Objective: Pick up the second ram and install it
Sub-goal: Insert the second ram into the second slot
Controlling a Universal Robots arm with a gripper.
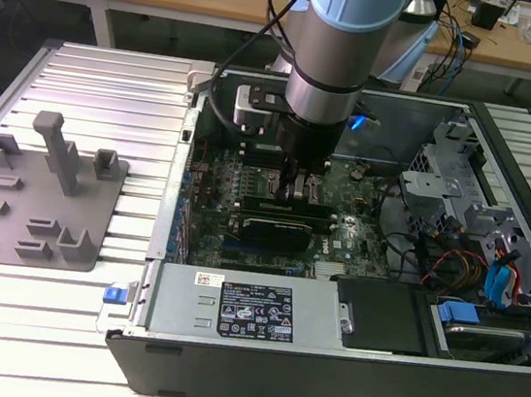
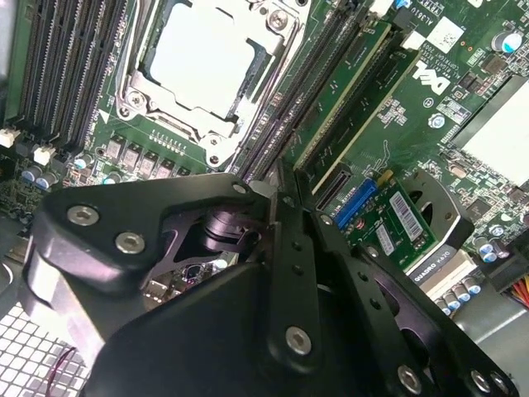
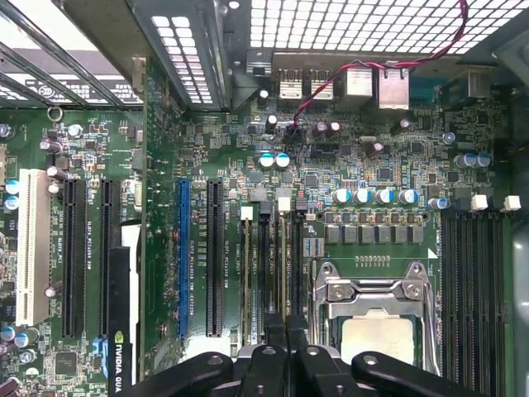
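Observation:
My gripper (image 1: pixel 295 195) reaches down into the open computer case (image 1: pixel 322 363), over the memory slots beside the processor. In both wrist views its black fingers are shut together on the edge of the second ram (image 3: pixel 286 265) (image 2: pixel 339 95), a narrow green stick standing in its slot on the motherboard. The fingertips' midpoint (image 3: pixel 286 341) (image 2: pixel 277 184) sits right on the stick's line, which runs away from the fingers. Another green stick (image 3: pixel 248 273) (image 2: pixel 376 95) stands in a neighbouring slot, parallel to it.
The silver processor (image 3: pixel 376 335) (image 2: pixel 207 58) lies in its metal frame right beside the slots. A black card (image 1: pixel 276 227) sits across the board close to the gripper. A grey holder plate (image 1: pixel 31 197) lies on the table at the exterior view's left. Cables and drive bays (image 1: pixel 490 277) fill the case's right.

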